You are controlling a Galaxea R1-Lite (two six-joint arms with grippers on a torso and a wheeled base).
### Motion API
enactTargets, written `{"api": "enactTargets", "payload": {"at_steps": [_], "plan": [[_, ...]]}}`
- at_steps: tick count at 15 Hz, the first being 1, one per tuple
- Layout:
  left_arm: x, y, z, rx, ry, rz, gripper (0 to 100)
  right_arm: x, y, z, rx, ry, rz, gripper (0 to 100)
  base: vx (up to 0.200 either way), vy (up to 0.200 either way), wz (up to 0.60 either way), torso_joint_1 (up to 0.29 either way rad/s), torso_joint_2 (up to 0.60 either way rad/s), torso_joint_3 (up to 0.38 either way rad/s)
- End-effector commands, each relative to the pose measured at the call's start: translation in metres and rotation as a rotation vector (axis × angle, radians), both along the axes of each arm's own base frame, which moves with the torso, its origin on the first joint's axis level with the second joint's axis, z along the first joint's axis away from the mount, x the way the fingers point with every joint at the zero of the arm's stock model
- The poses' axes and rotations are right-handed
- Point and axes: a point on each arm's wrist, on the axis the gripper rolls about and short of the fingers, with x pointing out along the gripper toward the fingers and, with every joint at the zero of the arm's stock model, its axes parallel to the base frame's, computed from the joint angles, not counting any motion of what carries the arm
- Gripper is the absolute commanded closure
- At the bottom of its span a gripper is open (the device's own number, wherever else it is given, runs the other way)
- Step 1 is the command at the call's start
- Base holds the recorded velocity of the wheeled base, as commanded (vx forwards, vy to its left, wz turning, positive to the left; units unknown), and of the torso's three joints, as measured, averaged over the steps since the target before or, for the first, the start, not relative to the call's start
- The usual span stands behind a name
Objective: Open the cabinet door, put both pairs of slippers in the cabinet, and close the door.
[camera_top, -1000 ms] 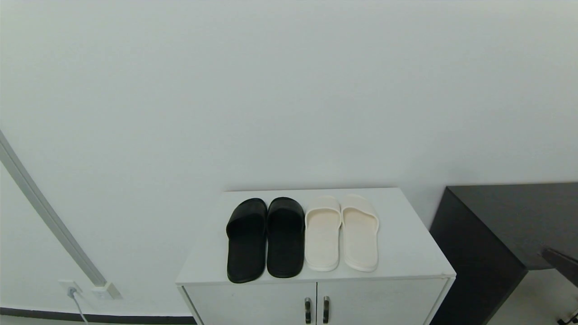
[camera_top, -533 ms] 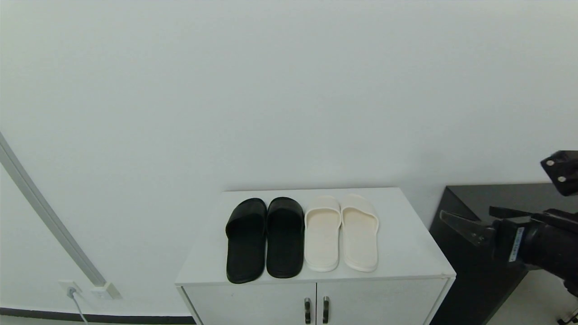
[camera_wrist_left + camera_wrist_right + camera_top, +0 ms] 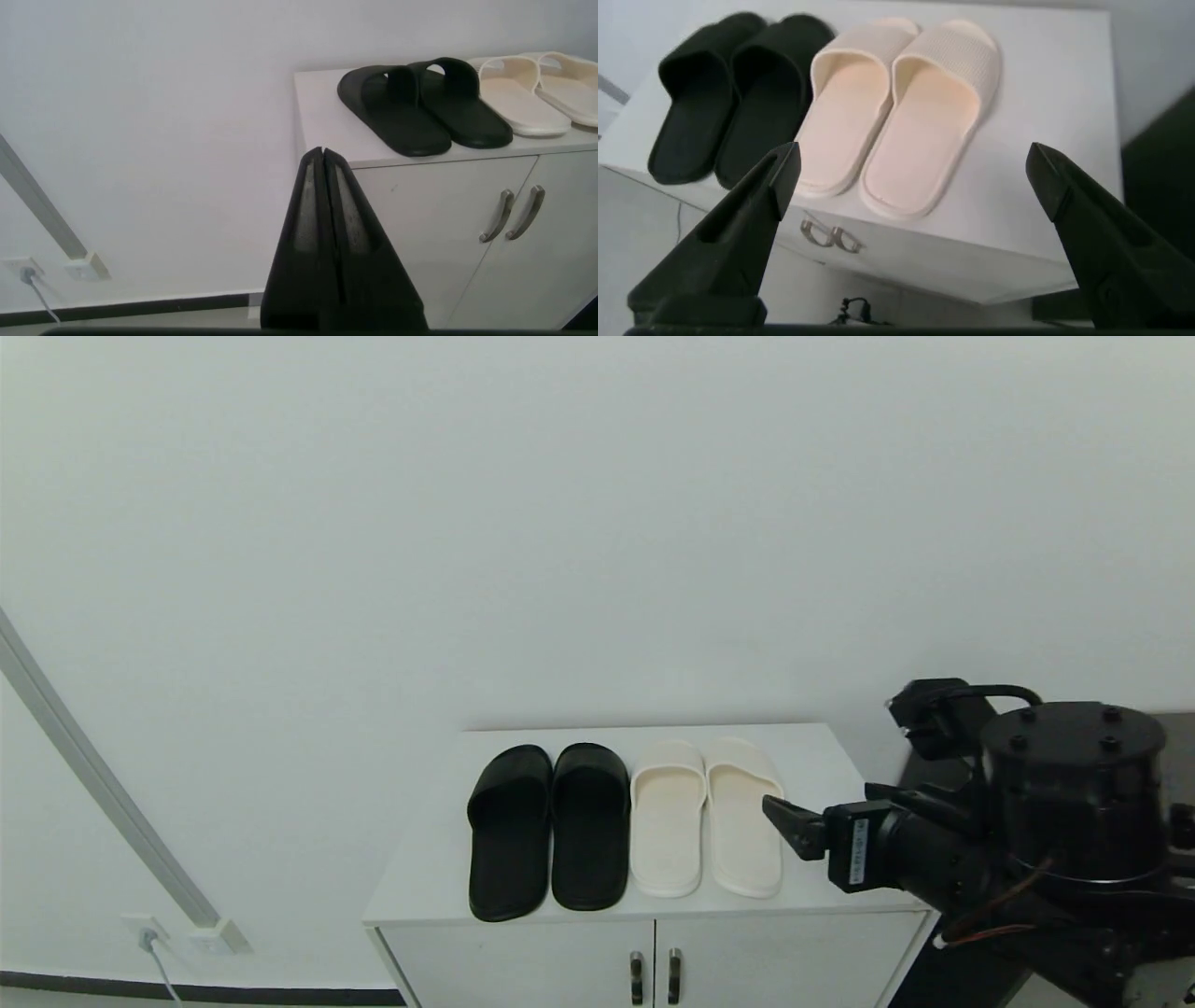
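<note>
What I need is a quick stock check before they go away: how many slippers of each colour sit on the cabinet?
Black slippers: 2
Cream slippers: 2
Total: 4

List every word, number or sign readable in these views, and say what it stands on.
White label behind the right end effector: there is print, but it is too small to read.
Black slippers, white slippers, cabinet: no text shows.
Wall socket: no readable marks.
</note>
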Motion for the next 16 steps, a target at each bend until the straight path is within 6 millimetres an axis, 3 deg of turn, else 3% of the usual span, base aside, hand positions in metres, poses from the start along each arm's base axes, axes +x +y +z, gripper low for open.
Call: {"api": "enactTargets", "payload": {"at_steps": [1,6,9,16], "plan": [[0.000,0.000,0.000,0.000,0.001,0.000,100,0.016,0.027,-0.020,-0.021,0.038,-0.005,0,0.000,0.000,0.00,0.000,0.00,0.000],[0.000,0.000,0.000,-0.002,0.001,0.000,100,0.045,0.059,-0.051,-0.033,0.031,-0.066,0,0.000,0.000,0.00,0.000,0.00,0.000],[0.000,0.000,0.000,0.000,0.001,0.000,100,0.061,0.074,-0.057,-0.058,-0.003,-0.149,0,0.000,0.000,0.00,0.000,0.00,0.000],[0.000,0.000,0.000,0.000,0.001,0.000,100,0.069,0.087,-0.067,-0.109,-0.029,-0.209,0,0.000,0.000,0.00,0.000,0.00,0.000]]}}
